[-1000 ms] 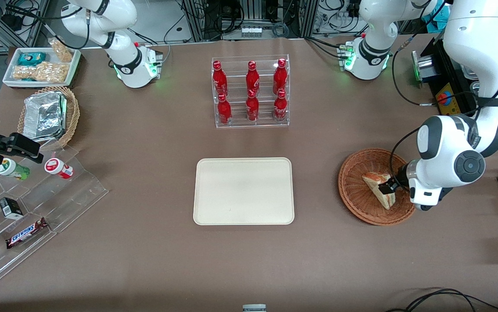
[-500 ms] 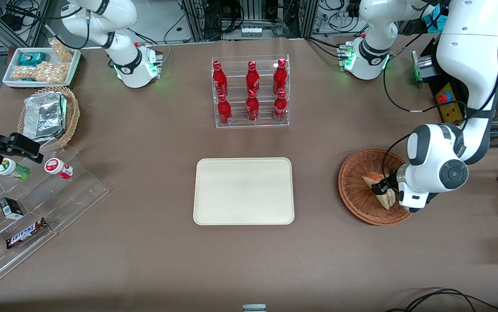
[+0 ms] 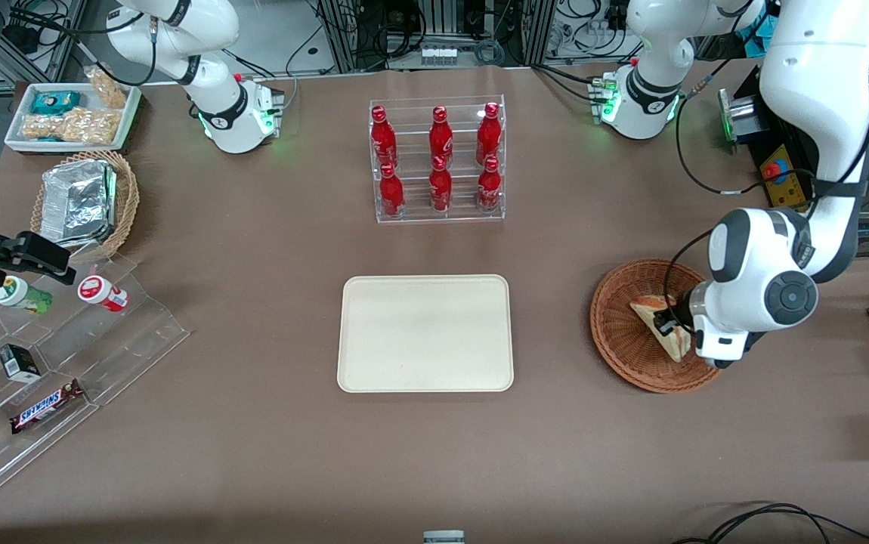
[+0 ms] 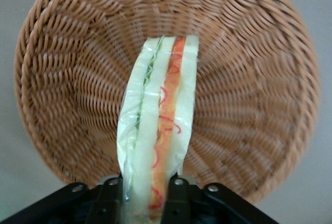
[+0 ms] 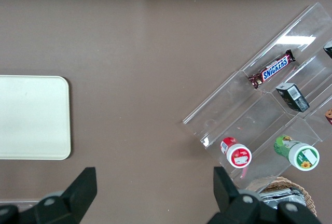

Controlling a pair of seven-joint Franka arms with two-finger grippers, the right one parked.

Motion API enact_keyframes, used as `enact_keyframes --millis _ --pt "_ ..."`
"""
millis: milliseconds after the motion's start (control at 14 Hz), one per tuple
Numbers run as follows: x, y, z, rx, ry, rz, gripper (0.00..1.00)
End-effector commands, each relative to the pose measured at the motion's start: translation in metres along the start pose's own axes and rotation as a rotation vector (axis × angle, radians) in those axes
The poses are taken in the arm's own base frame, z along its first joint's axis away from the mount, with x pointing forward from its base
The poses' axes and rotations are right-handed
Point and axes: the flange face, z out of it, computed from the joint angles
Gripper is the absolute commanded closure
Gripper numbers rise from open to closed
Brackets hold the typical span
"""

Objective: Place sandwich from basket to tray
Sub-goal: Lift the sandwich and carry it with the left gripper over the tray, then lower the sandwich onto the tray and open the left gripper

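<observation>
Hand (image 4: 145, 195) grips sandwich (image 4: 158, 125); "SNICKERS" bar (image 3: 46, 406).

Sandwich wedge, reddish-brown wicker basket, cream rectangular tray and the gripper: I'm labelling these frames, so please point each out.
Sandwich wedge (image 4: 158, 130): left wrist view, its layered cut edge.
Reddish-brown wicker basket (image 3: 620, 332): front view, bare woven floor.
Cream rectangular tray (image 3: 425, 333): front view, flat middle.
Gripper (image 4: 148, 195): left wrist view, shut on the sandwich, over the basket.

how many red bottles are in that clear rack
6, in the clear rack, farther from the camera than the tray: upper row; lower row. None seem hidden.
</observation>
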Motion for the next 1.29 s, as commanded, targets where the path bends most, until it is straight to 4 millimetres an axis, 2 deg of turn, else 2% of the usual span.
enact_keyframes --millis 0,71,143,214,286,357,429,500,643,714,786,857,929,1143,1214 --pt "-0.04 0.019 -0.049 0.046 0.012 0.043 0.96" --pt "-0.063 0.041 -0.061 0.07 0.004 0.086 0.97" --pt "-0.096 0.07 -0.068 0.093 0.005 0.149 0.97" --pt "-0.125 0.091 -0.07 0.117 0.006 0.206 0.97" --pt "-0.145 0.106 -0.072 0.115 0.011 0.245 0.97" --pt "-0.17 0.127 -0.061 0.125 0.009 0.292 0.97" --pt "-0.203 0.157 -0.049 0.132 0.015 0.343 0.97" --pt "-0.227 0.184 -0.035 0.137 0.018 0.337 0.97" --pt "-0.255 0.233 -0.007 0.127 0.026 0.294 0.95" --pt "-0.277 0.258 0.006 0.118 0.032 0.325 0.94" --pt "-0.288 0.274 0.02 0.118 0.035 0.347 0.93" --pt "-0.303 0.287 0.03 0.115 0.041 0.373 0.91" --pt "-0.317 0.297 0.04 0.109 0.049 0.396 0.84" --pt "-0.334 0.311 0.054 0.059 0.07 0.428 0.82" --pt "-0.333 0.314 0.059 0.048 0.074 0.432 0.81"
